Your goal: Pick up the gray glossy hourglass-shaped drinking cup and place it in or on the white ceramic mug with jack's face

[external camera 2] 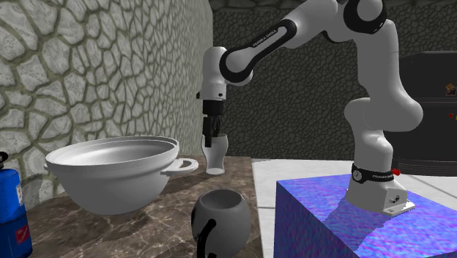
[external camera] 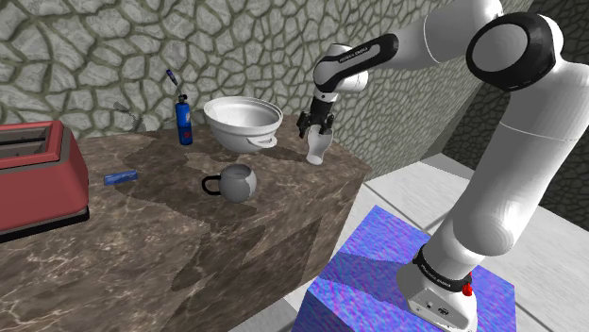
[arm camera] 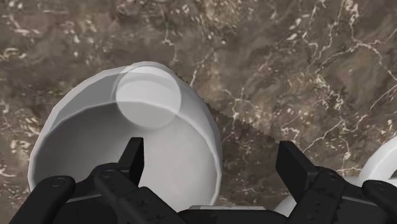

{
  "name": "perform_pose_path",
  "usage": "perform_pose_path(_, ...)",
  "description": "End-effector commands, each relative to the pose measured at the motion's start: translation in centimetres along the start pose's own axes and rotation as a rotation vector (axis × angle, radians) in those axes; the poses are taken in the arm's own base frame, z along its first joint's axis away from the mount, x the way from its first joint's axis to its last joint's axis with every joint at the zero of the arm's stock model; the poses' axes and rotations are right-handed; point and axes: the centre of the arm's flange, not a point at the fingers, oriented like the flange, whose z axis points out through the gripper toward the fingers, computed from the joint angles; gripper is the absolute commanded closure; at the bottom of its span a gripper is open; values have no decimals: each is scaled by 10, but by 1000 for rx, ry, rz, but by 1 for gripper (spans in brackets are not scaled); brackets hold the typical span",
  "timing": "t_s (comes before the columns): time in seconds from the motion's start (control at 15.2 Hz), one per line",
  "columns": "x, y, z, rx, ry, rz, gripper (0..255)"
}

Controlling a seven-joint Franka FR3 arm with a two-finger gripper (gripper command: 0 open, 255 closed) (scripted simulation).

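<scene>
The hourglass-shaped cup [external camera: 317, 147] is pale grey-white and stands upright near the counter's right end, beside the bowl; it is also seen as the cup [external camera 2: 214, 158]. My gripper [external camera: 316, 123] hangs straight down over it, fingertips at the rim, as does the gripper [external camera 2: 211, 136]. In the wrist view the gripper [arm camera: 212, 153] is open: one finger is over the cup's [arm camera: 146, 95] opening, the other is outside its wall, and neither touches it. The round grey mug [external camera: 237, 183] with a black handle stands nearer the counter's front, the mug [external camera 2: 223, 217] empty.
A large white bowl [external camera: 244, 123] with side handles stands just left of the cup in the shoulder view. A blue bottle [external camera: 183, 121], a small blue object [external camera: 121, 176] and a red toaster [external camera: 38, 174] sit farther left. The counter edge [external camera: 354, 179] drops off close to the cup.
</scene>
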Motion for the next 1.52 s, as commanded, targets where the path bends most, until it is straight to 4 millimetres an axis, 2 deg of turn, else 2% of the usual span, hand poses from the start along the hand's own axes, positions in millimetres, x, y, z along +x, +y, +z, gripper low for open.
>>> perform_pose_path(0.0,0,0,3,0,1,0,0)
perform_pose_path(0.4,0,0,3,0,1,0,0)
perform_pose_path(0.46,0,0,3,0,1,0,255)
perform_pose_path(1.06,0,0,3,0,1,0,255)
perform_pose_path(1.45,1,-3,-29,0,1,0,255)
